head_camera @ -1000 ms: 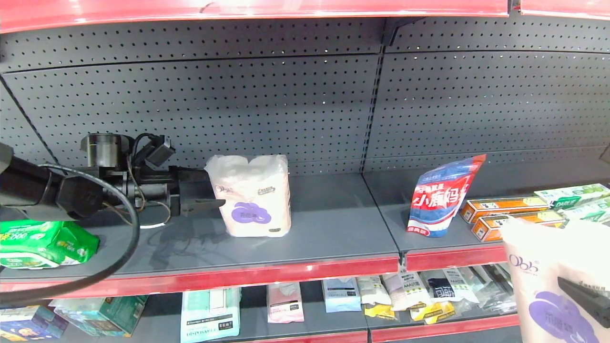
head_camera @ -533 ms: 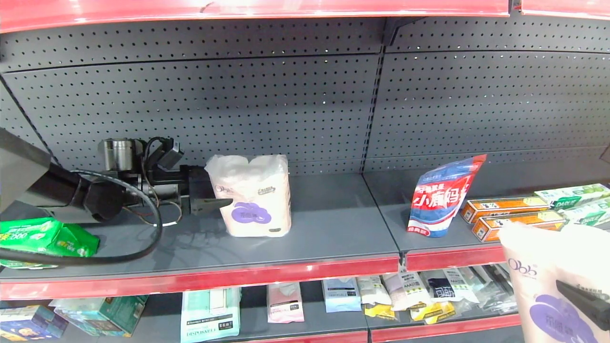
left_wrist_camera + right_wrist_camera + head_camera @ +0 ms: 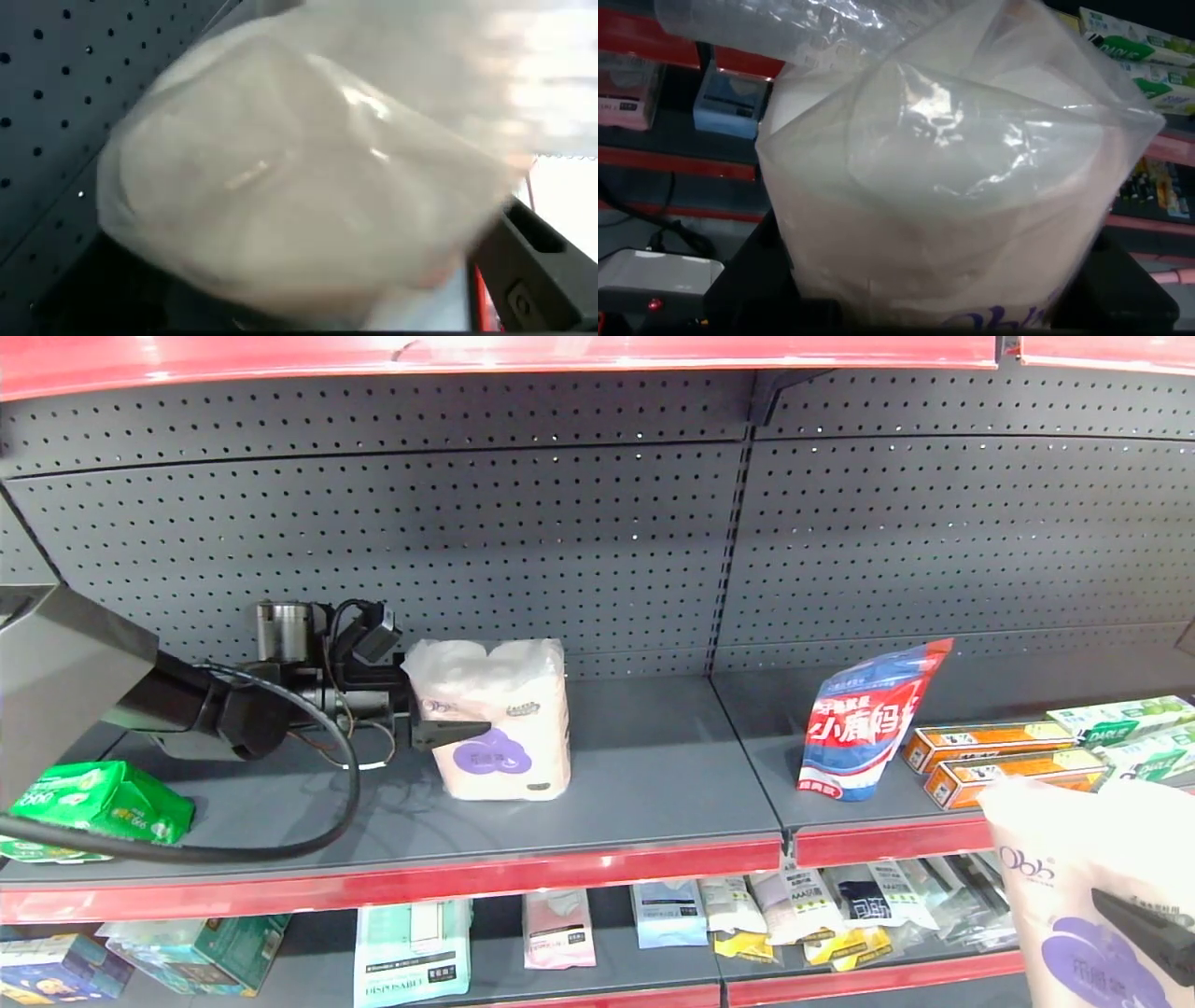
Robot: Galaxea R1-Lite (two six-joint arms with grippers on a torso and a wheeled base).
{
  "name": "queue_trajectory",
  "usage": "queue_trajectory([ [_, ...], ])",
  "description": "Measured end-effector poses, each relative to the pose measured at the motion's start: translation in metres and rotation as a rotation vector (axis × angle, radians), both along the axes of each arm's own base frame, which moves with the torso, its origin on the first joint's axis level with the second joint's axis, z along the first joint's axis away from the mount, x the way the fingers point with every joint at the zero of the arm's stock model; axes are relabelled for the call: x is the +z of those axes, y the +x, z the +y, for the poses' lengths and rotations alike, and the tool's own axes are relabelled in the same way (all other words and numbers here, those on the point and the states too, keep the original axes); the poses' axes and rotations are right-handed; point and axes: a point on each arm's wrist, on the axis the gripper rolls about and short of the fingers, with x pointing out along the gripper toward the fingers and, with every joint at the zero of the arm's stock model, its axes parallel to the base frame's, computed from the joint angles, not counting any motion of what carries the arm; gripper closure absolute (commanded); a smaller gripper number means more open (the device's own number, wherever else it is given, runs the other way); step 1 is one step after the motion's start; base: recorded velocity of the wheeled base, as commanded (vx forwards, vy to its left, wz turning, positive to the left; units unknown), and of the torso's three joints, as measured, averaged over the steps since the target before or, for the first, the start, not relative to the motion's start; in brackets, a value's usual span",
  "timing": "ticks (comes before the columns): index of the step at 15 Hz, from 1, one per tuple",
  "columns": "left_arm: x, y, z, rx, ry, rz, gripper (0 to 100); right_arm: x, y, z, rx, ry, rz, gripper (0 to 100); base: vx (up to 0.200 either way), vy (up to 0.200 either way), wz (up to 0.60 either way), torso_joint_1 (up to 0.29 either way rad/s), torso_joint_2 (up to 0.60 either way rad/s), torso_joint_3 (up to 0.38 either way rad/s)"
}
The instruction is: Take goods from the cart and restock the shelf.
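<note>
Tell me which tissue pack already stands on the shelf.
The pack at the left gripper stands on the shelf; the other pack is off it, held by the right gripper.

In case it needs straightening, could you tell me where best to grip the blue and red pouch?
Likely pinch the blue and red pouch across its flat top edge, front to back, coming from above: it stands upright and thin, with free space overhead.

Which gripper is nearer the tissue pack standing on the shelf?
Left. The left gripper is right at the tissue pack; the right gripper holds a second pack far to its right.
</note>
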Motion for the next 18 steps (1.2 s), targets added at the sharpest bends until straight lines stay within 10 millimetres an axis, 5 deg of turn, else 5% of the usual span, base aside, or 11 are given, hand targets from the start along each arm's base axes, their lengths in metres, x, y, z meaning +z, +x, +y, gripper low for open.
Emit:
queue_trajectory([
  [18,-0.008,0.01,-0.024,-0.076,-0.032,0.046,0,-0.005,-0.001,0.0,0.006,-0.005,0.021,100,0.0,0.0,0.0,0.0,0.0,0.0],
])
